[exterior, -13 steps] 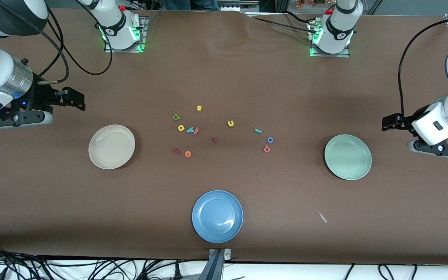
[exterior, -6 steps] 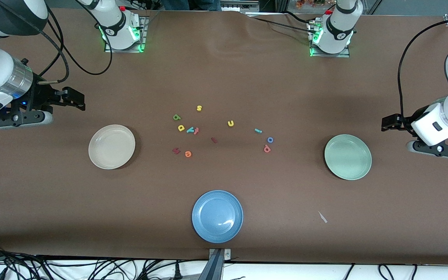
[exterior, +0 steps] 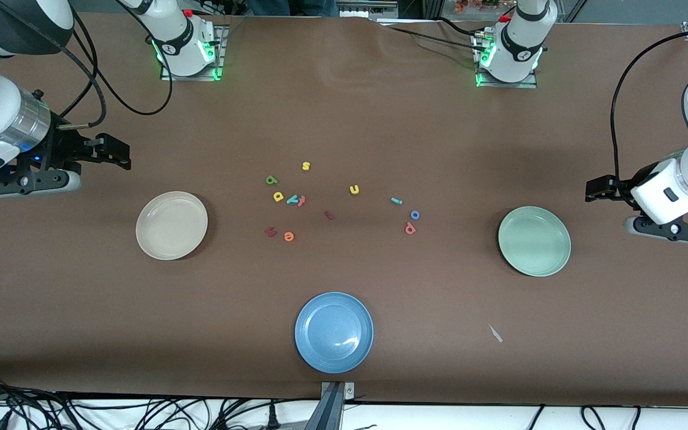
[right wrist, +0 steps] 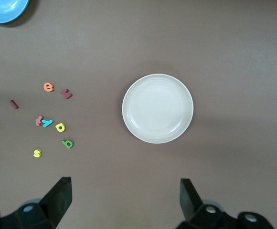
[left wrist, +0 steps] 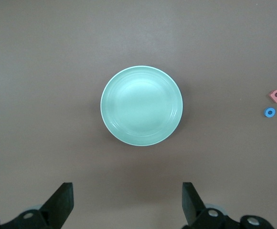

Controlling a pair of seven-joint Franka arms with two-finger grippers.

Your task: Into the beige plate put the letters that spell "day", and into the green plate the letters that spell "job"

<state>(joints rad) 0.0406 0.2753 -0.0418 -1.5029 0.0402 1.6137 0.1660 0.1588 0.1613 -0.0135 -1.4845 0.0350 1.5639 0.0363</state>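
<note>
The beige plate [exterior: 171, 225] [right wrist: 157, 108] lies empty toward the right arm's end and the green plate [exterior: 534, 240] [left wrist: 141, 105] toward the left arm's end. Mid-table lie the green a [exterior: 270, 180] [right wrist: 68, 143], yellow d [exterior: 278, 196] and teal y [exterior: 292, 200]. Closer to the green plate are the teal j [exterior: 396, 201], blue o [exterior: 415, 215] [left wrist: 270, 112] and salmon b [exterior: 409, 228] [left wrist: 275, 96]. My right gripper [exterior: 118, 154] [right wrist: 125, 188] hangs open and empty beside the beige plate. My left gripper [exterior: 596, 190] [left wrist: 127, 191] hangs open and empty beside the green plate.
A blue plate [exterior: 334, 332] lies near the front edge. Among the letters are a yellow s [exterior: 306, 166], a yellow u [exterior: 354, 189], an orange letter [exterior: 288, 236], a salmon letter [exterior: 301, 201] against the y and two dark red ones [exterior: 270, 232] [exterior: 328, 215].
The left arm, the right arm, the letters and the plates have not moved.
</note>
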